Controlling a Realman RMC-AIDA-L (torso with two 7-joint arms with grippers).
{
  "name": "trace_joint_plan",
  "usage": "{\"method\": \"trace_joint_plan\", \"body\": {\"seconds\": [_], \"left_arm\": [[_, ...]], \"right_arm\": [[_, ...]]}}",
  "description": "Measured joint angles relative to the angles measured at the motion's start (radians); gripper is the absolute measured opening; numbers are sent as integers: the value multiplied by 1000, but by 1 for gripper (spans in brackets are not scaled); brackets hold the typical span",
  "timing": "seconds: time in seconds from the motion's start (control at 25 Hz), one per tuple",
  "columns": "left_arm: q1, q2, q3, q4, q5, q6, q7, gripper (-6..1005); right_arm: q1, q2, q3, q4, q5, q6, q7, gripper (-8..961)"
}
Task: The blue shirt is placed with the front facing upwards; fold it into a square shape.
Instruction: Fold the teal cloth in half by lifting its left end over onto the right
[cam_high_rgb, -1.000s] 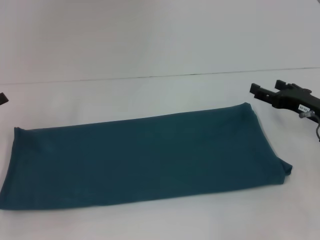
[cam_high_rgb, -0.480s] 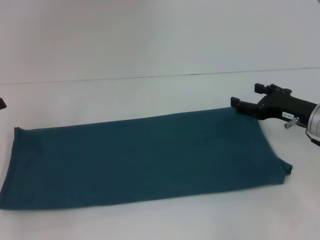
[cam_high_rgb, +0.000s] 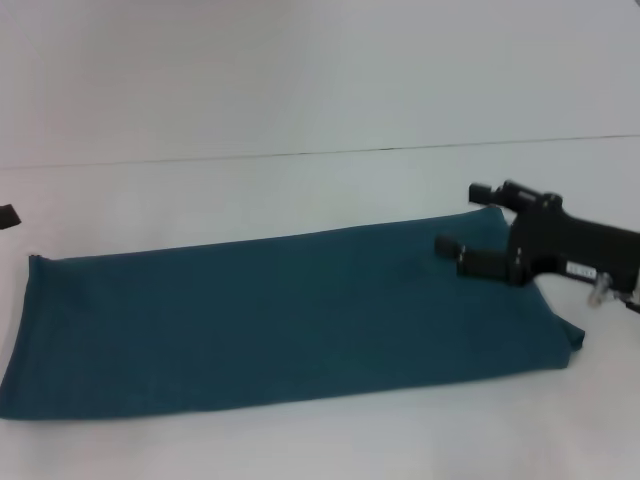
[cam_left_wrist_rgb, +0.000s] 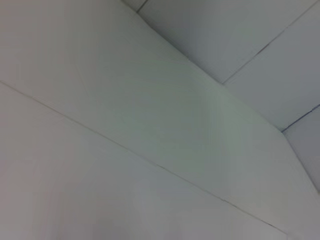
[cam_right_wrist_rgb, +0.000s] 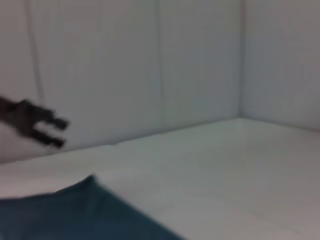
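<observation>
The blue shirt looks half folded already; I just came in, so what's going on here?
The blue shirt lies on the white table as a long band. The right hand, open, is at the band's far right corner, one finger over the cloth, not gripping. The left hand sits at the table's left edge, barely in view.

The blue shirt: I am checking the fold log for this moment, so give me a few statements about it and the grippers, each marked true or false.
1. The blue shirt lies as a long folded band on the white table. True.
2. The right gripper is over the shirt's right end, fingers apart. True.
3. The "FREE!" print shows on top. False: only plain fabric shows.
4. The left gripper clamps the shirt's left end. False: it sits at the head view's left edge, off the shirt.
5. The shirt is already a square. False: it is much longer than wide.
</observation>
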Motion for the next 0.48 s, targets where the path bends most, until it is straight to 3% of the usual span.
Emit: {"method": "trace_joint_plan", "body": {"seconds": [0.28,0.48], "left_arm": [[-6,7,-1,-20,1,58,-5,874],[-7,3,1,-23,1,67,-2,874]], "right_arm": [[-45,-14,10,3,-96,-154,-7,947],[-99,10,60,-1,-42,-191,-67,946]]}}
